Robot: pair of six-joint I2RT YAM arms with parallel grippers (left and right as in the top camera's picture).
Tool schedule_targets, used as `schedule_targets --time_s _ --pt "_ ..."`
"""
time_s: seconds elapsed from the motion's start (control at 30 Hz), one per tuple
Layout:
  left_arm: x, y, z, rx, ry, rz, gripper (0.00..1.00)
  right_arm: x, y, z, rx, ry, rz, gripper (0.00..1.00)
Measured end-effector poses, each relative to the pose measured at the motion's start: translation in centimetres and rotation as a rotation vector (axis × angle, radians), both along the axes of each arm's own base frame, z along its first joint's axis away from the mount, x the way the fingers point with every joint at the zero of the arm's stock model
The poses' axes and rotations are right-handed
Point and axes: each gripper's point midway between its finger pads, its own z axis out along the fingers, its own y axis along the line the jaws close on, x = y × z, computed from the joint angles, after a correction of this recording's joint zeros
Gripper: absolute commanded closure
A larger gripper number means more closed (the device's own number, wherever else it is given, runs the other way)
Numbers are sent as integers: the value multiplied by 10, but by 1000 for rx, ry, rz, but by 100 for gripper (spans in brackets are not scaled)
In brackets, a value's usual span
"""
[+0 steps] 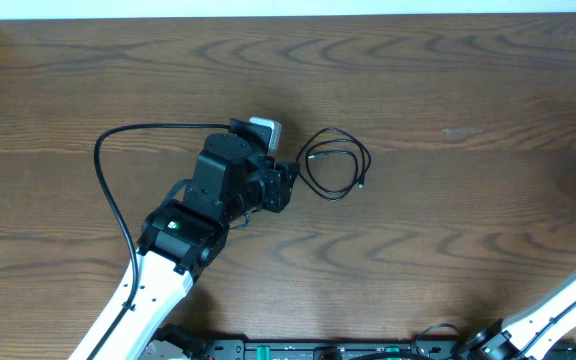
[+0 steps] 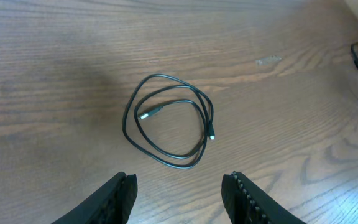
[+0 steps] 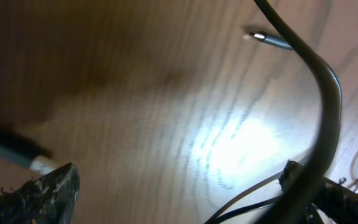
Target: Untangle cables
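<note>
Just ahead of left claw (image 2: 179, 183), coiled black cable (image 2: 160, 76), apart.

Smooth black cable (image 2: 163, 76) on matt wood-grain table (image 2: 55, 74).

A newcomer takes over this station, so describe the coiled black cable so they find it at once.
On the wooden table, look just ahead of the part-open left gripper. There a thin black cable lies in a couple of loose loops. Unlike the thicker black cable arcing to the arm, it lies free, with small plug ends.
</note>
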Motion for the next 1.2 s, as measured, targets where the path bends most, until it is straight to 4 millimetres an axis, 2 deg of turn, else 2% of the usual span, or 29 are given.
schedule_targets --time_s 0.1,0.17,0.3,0.4,0.5,0.63,0.7,0.9,1.03,1.1,1.2 --pt "1 0 1 -3 -6 0 50 -4 -2 -1 13 -7 -5 1" --pt "1 0 1 -3 -6 0 50 1 -1 -3 32 -36 12 1" --pt "1 0 1 -3 -6 0 50 24 6 -4 72 -131 70 1" --pt "1 -1 1 -3 -7 0 50 39 15 3 78 -170 103 1" --pt "1 0 1 -3 -6 0 50 45 27 23 72 -183 119 1" --pt "0 0 0 -1 -2 0 50 44 45 69 45 -213 119 1" --pt "0 0 0 -1 3 2 51 37 51 97 22 -233 106 1" --pt "1 0 0 0 0 5 50 6 70 153 -29 -222 72 1" --pt "5 5 1 14 -19 31 50 -4 89 165 -6 -183 105 1" --pt "9 8 3 25 -34 50 50 0 99 165 12 -172 158 1" --pt "12 12 3 41 -46 75 51 19 123 163 70 -193 290 1"
